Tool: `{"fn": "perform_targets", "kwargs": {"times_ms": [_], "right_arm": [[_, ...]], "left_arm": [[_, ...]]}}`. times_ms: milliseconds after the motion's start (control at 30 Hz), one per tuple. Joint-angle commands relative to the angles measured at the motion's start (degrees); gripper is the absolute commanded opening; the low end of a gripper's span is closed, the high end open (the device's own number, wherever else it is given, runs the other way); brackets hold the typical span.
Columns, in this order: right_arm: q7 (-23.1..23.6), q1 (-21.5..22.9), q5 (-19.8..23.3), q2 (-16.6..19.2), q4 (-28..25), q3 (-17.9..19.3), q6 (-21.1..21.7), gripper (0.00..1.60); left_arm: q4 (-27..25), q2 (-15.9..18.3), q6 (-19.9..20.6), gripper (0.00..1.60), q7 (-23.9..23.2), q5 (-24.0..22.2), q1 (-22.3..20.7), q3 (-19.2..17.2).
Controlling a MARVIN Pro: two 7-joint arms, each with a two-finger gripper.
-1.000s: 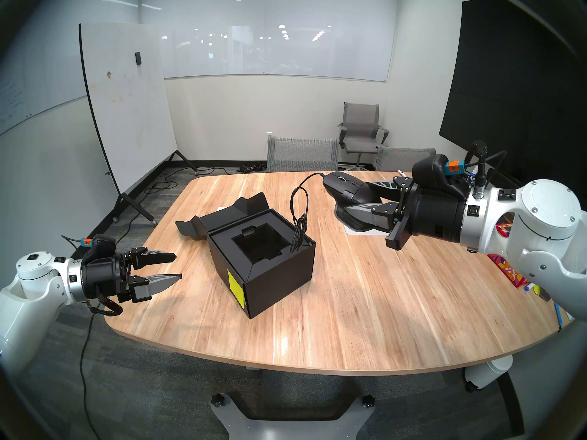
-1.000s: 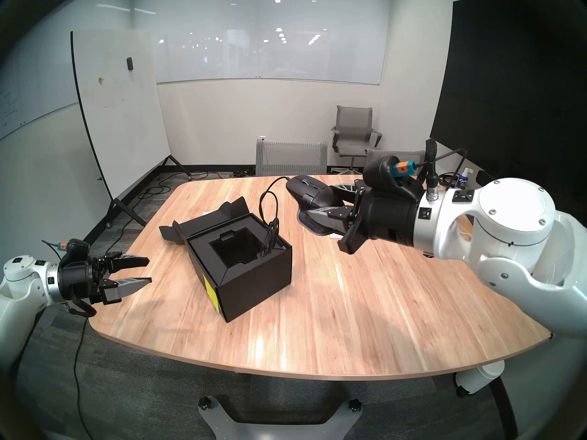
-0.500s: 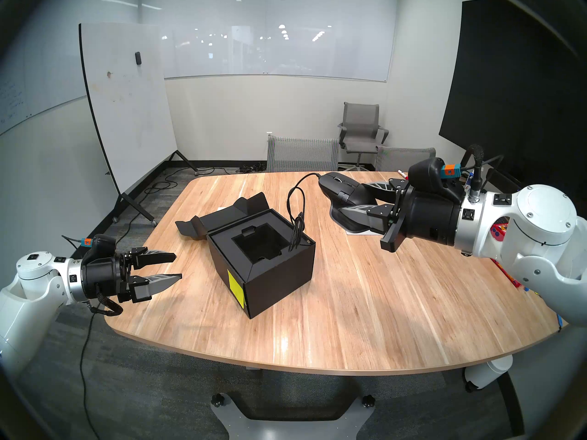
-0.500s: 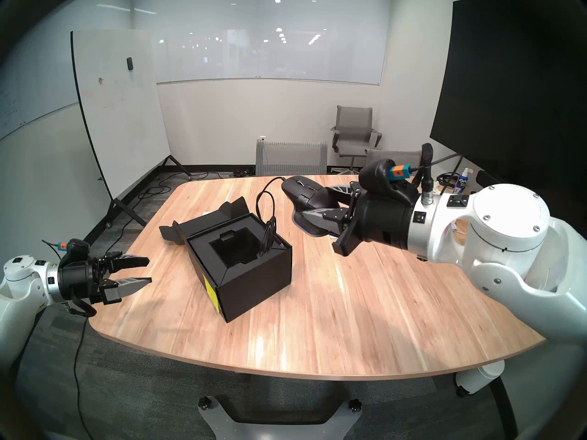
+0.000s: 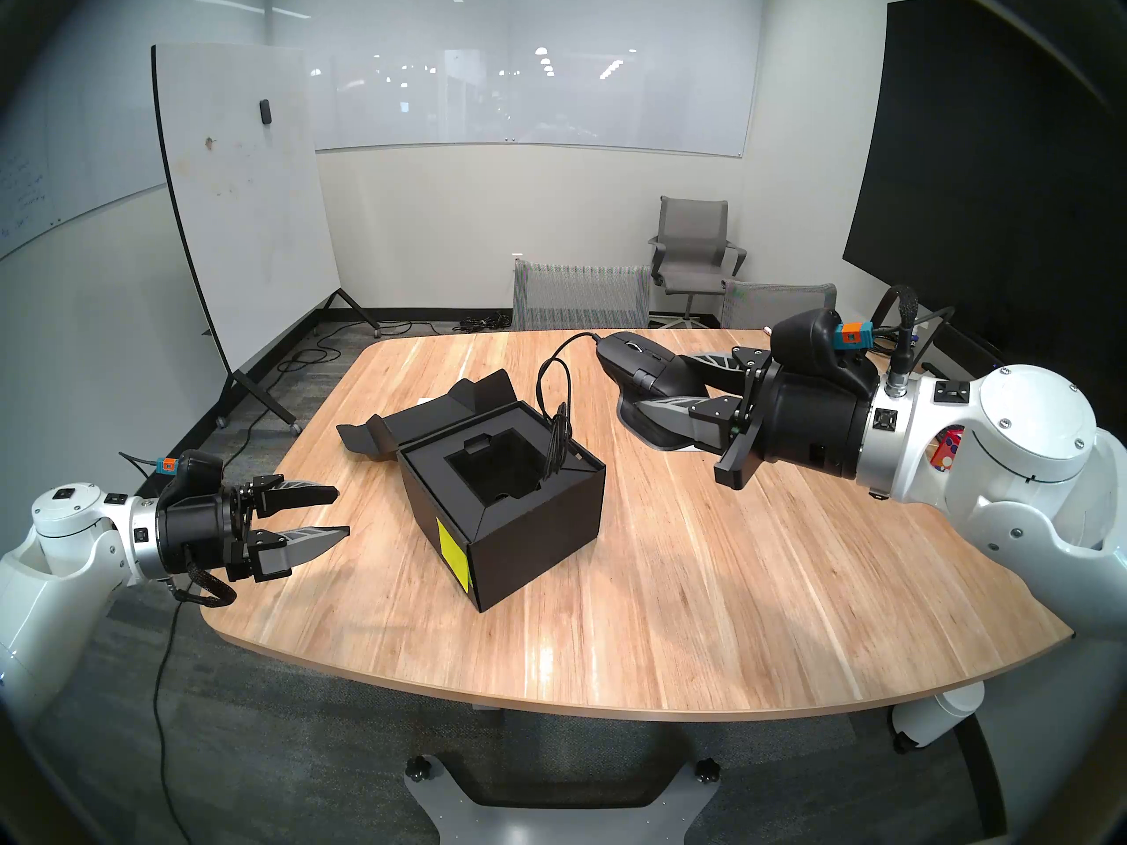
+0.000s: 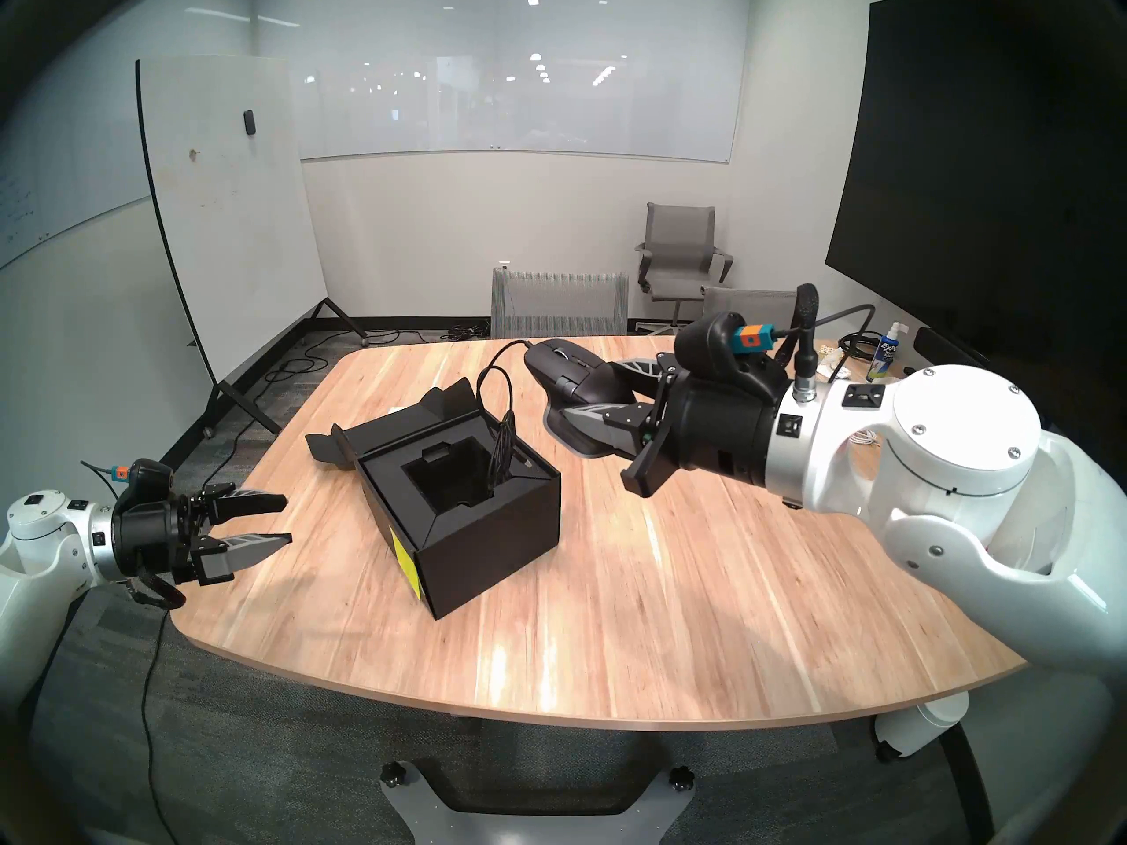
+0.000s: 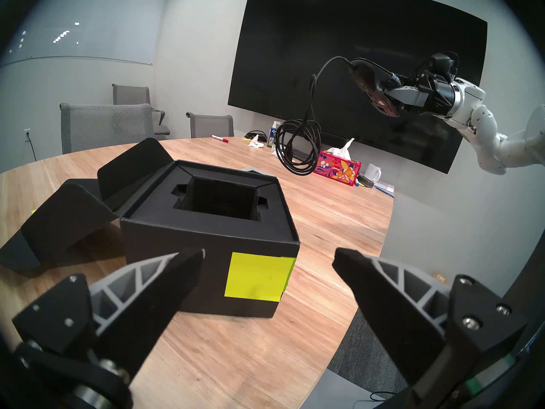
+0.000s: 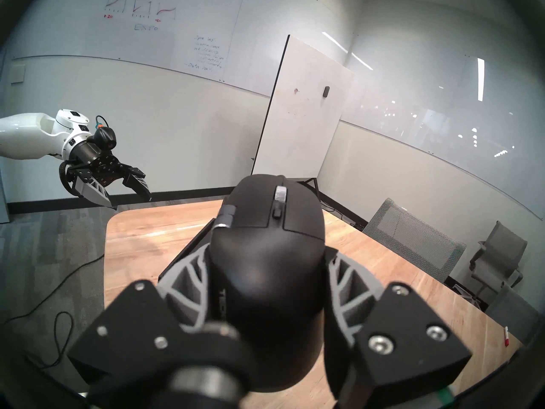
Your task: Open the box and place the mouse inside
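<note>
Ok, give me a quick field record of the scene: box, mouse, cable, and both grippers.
box: lid flap folded back, recessed insert exposed and empty
mouse: clamped in the right gripper, held above the table, not yet over the box
cable: hangs from the mouse, its coiled end dangling toward the box's right rim
left gripper: jaws open, empty, beside the box

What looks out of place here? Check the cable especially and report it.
The mouse is held in the air by the right gripper, and its cable hangs loose in a tangled coil beside the open box, not yet inside. Nothing looks spilled or damaged.
</note>
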Motion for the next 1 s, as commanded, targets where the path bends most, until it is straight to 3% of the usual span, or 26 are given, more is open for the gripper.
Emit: {"fn": "perform_targets", "kwargs": {"times_ms": [0, 967], "right_arm": [[0.4, 3.0, -0.7, -3.1, 0.6, -1.3, 0.0, 0.00], [3.1, 10.7, -5.6, -15.4, 7.1, -13.0, 1.5, 0.00]], "left_arm": [[-0.1, 0.0, 0.0, 1.60, 0.0, -0.1, -0.1, -0.3], [0.1, 0.1, -0.1, 1.60, -0.1, 0.3, -0.5, 0.3]]}}
